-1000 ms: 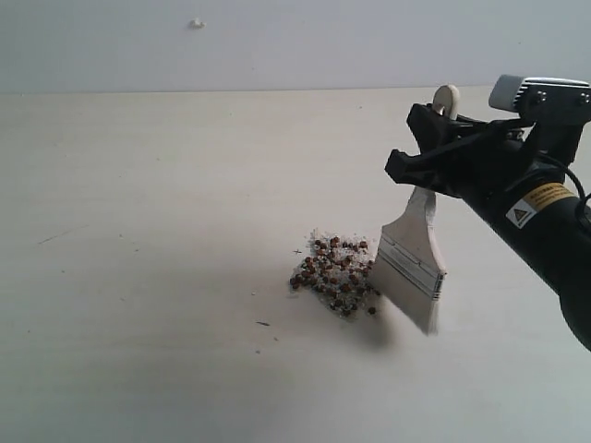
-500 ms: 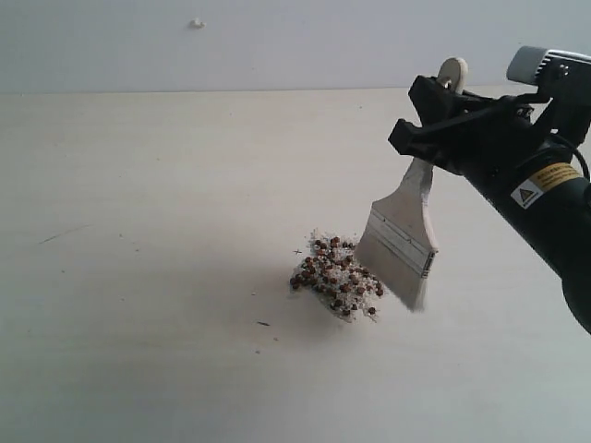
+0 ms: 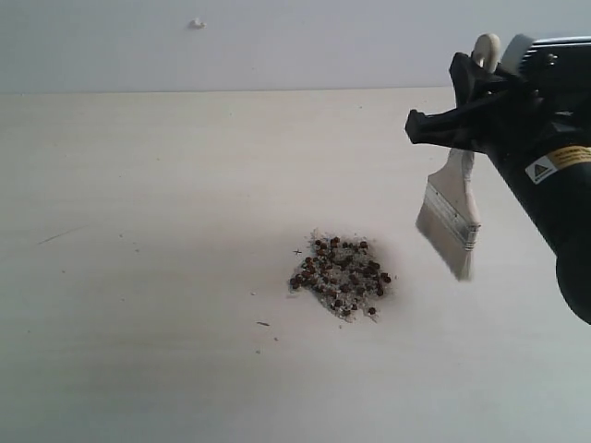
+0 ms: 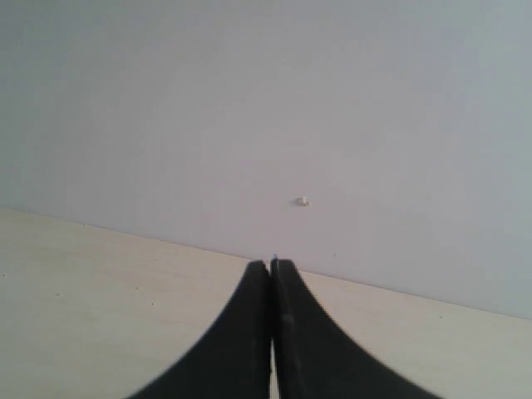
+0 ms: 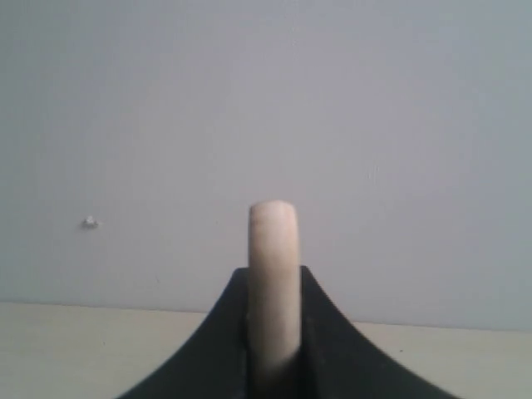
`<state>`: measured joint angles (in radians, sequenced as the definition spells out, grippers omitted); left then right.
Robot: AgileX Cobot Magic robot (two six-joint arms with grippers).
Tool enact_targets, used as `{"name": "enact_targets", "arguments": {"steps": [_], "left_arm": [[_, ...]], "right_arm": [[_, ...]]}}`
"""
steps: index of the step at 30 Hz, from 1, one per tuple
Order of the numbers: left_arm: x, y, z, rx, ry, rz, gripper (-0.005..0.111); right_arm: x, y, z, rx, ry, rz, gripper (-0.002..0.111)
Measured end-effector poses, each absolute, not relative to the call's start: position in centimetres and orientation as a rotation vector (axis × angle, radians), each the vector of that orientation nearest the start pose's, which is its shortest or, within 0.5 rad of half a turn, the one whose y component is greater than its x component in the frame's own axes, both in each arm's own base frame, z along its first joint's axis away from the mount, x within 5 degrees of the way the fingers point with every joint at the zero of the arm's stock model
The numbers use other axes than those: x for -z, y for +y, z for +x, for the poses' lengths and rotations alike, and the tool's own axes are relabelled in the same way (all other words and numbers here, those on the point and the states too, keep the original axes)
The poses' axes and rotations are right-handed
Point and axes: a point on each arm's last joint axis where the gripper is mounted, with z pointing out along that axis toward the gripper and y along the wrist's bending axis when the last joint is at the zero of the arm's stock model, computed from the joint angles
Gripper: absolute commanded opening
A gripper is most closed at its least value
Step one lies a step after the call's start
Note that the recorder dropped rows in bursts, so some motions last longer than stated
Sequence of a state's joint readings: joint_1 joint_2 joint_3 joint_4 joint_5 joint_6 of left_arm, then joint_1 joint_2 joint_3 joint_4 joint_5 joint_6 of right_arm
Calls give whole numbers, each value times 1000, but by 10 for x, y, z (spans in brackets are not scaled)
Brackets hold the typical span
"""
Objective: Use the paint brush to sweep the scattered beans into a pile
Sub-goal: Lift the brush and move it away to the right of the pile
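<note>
In the exterior view the beans (image 3: 342,281) lie gathered in one loose heap near the middle of the pale bench (image 3: 138,240), and the right gripper (image 3: 464,137) is clamped on the wooden handle of the paint brush (image 3: 450,218), which hangs bristles-down to the right of the heap, apart from it. In the left wrist view the left gripper (image 4: 272,278) is closed on nothing, its two black fingers pressed together over the bench, facing a grey wall (image 4: 249,100). In the right wrist view the handle's rounded end stands between the gripper's fingers, pinched from both sides.
</note>
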<state>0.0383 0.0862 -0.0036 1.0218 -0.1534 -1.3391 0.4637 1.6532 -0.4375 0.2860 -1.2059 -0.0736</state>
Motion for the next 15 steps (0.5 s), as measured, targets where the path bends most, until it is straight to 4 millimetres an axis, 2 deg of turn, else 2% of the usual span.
{"name": "enact_targets", "arguments": {"steps": [5,10,15], "left_arm": [[-217,-9,63,327,1486,-163,0],[-217,-9,63,327,1486,-163,0],[-217,-9,63,327,1486,-163,0]], "right_arm": [[-176,107,269,-177,1544,-124,0],[-159,102,273,-206,1610,30,0],[-157,98,274,-215,1619,109,0]]}}
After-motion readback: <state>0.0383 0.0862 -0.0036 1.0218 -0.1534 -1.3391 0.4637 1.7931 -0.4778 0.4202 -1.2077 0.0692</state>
